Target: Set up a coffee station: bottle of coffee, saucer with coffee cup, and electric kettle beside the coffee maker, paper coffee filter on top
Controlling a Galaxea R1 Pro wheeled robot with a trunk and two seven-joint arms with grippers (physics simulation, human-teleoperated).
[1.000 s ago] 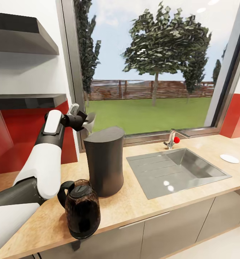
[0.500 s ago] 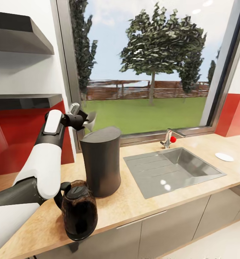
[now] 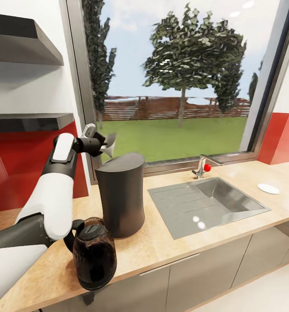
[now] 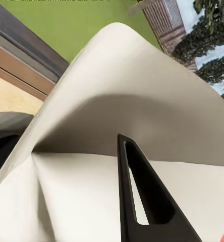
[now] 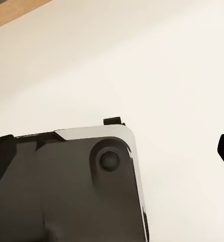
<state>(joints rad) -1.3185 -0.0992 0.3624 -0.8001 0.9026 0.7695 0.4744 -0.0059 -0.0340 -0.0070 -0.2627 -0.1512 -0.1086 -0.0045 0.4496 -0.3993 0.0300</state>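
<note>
In the head view the dark coffee maker (image 3: 119, 195) stands on the tan countertop (image 3: 162, 242), left of the sink. My left gripper (image 3: 102, 146) hangs just above and to the left of its top, shut on the off-white paper coffee filter (image 3: 110, 144). The left wrist view is close on the filter (image 4: 117, 101), with one dark finger (image 4: 142, 201) lying against it. The brown glass electric kettle (image 3: 94, 253) sits in front of the coffee maker, near the counter's front edge. The white saucer (image 3: 268, 188) lies far right on the counter. My right gripper (image 5: 114, 154) is open, over a white floor.
A steel sink (image 3: 209, 206) with a faucet (image 3: 201, 167) is set into the counter's middle. Two dark shelves (image 3: 27, 121) hang on the wall at left, above a red backsplash. A large window runs behind the counter. A dark part of the robot (image 5: 66, 186) lies below the right gripper.
The whole head view has drifted slightly, so the camera moved. My left gripper still holds the filter at the same spot over the coffee maker.
</note>
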